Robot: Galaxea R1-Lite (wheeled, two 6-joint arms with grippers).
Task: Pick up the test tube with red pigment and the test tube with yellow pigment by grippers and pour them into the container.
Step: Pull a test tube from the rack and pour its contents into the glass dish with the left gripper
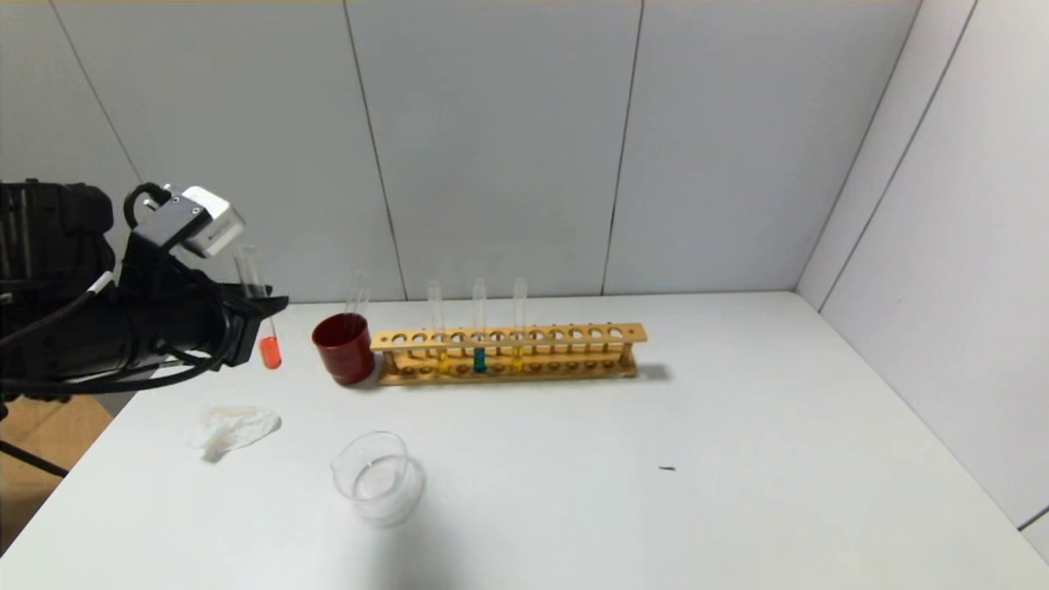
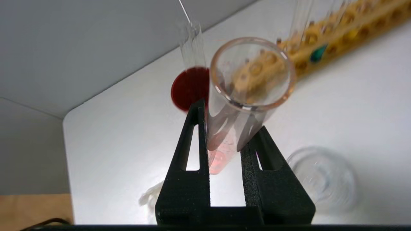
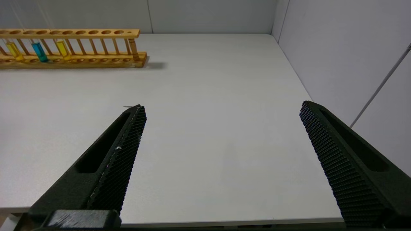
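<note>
Left gripper (image 1: 261, 315) clamped on the red tube (image 1: 261, 315), held upright above the table's left side so nothing spills; the dish (image 1: 379, 478) sits nearer and to the right. Yellow tubes (image 1: 439, 328) stand in the rack (image 1: 508, 354). Right gripper (image 3: 221, 128) idles wide open (holding nothing).

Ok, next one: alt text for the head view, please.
The left tool holds the test tube with red pigment upright above the table's left edge. The empty glass container sits nearer the camera; a dark red cup and wooden rack stand behind.
</note>
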